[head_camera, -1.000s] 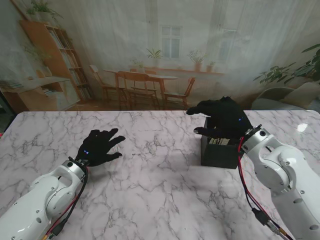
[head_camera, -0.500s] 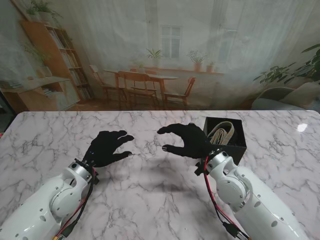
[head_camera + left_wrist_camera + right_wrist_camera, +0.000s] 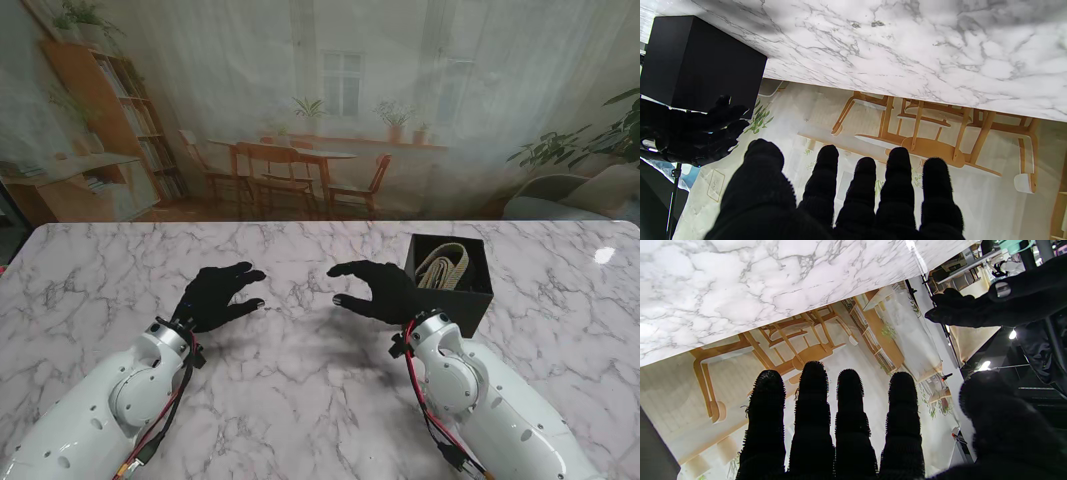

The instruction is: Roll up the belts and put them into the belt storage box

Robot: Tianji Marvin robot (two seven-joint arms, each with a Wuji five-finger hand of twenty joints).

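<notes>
A soft, limp beige woven belt [image 3: 444, 266] lies coiled inside the square black storage box [image 3: 470, 302] just beside the right hand [image 3: 378, 288] fingers (both hands' fingers spread, empty), likely best pinched across its coil; left hand [image 3: 215, 295] hovers apart.

No readable txt, labels, brands or nos. showing in any view. Nothing legible appearing on the black storage box [image 3: 449, 282], the marble desk [image 3: 300, 390] or the printed backdrop [image 3: 330, 110] w/ furniture.
</notes>
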